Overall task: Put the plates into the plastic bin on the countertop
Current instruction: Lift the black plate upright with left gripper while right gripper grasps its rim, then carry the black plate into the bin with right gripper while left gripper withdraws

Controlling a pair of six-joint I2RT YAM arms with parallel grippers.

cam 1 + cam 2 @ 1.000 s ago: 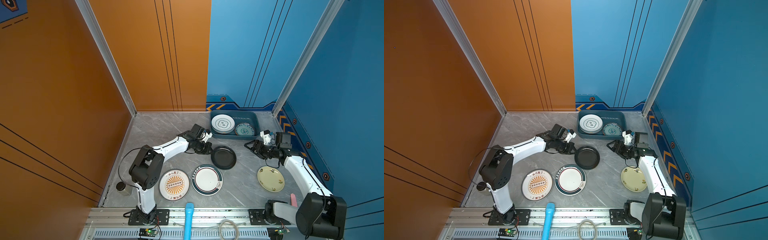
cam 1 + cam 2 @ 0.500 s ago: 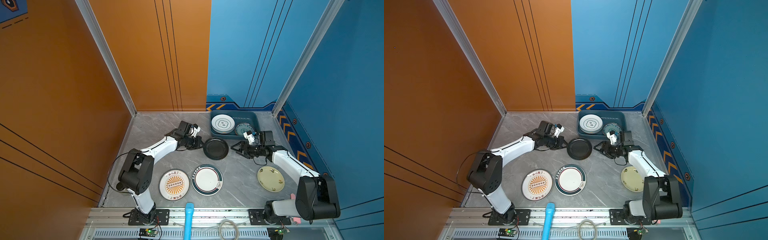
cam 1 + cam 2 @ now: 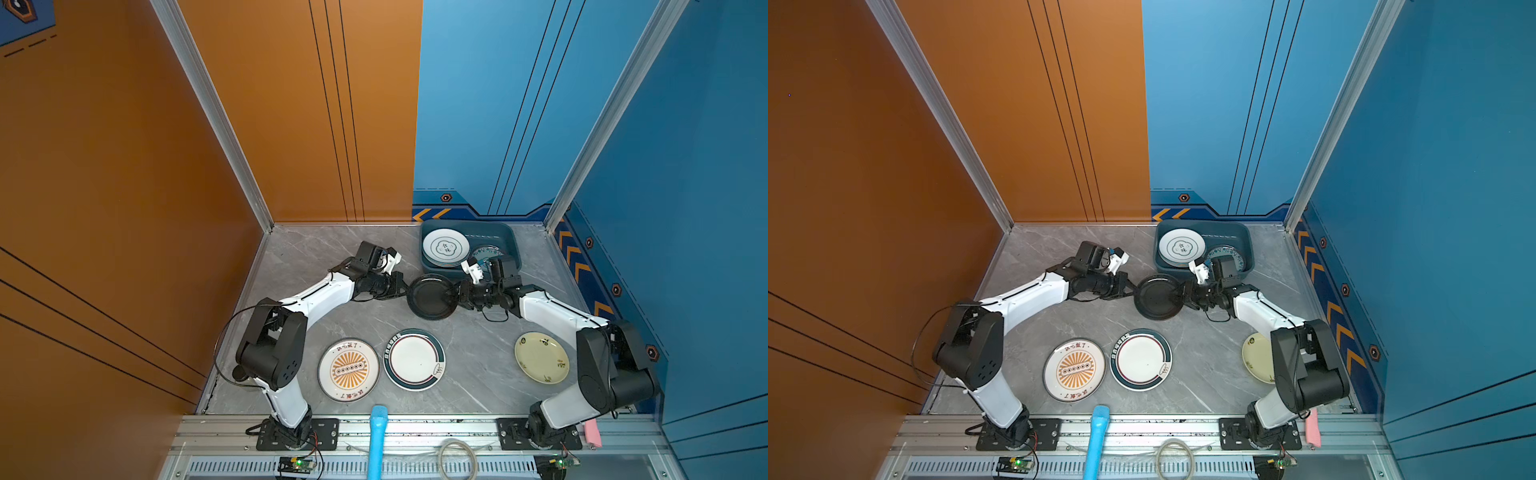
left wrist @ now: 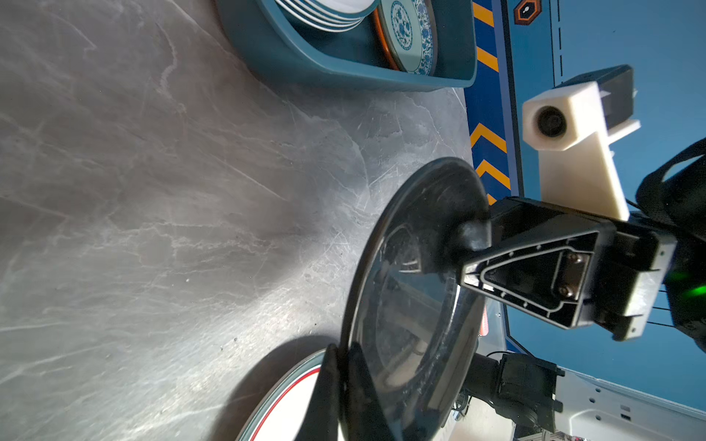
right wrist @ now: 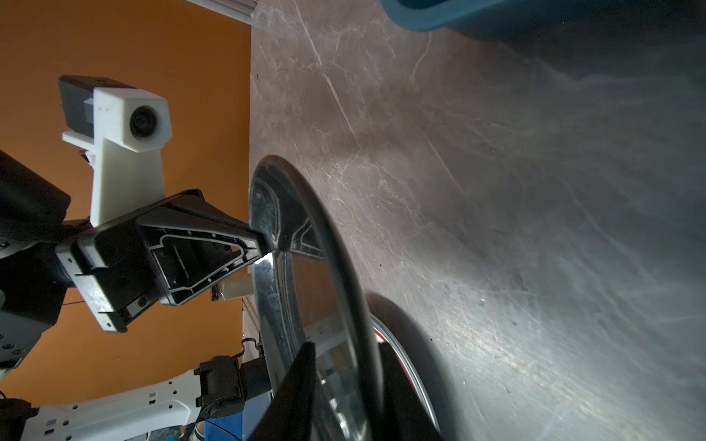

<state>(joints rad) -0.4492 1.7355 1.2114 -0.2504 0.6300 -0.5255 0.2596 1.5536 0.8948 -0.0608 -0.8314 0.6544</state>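
A black plate [image 3: 430, 297] [image 3: 1156, 299] hangs tilted just above the countertop [image 3: 332, 257], in front of the plastic bin [image 3: 511, 241] [image 3: 1241, 232]. My left gripper [image 3: 405, 289] [image 4: 344, 355] is shut on its left rim. My right gripper [image 3: 455, 293] [image 5: 347, 362] has one finger on each face of the right rim, closing on it. The bin holds a stack topped by a white plate with a green cloud motif [image 3: 445, 247] and a teal patterned plate [image 3: 486, 251]. Flat on the countertop lie a sunburst plate [image 3: 349, 370], a teal-rimmed plate [image 3: 414, 359] and a cream plate [image 3: 541, 357].
A small dark jar [image 3: 238, 372] stands at the countertop's left edge behind my left arm. A blue handle [image 3: 377, 436], a cable coil [image 3: 457, 457] and a pink block [image 3: 593, 432] sit on the front rail. Orange and blue walls close in three sides.
My left gripper carried the black plate a little left and toward the bin. My right gripper swung in from the right, and its jaws narrowed onto the plate's right rim.
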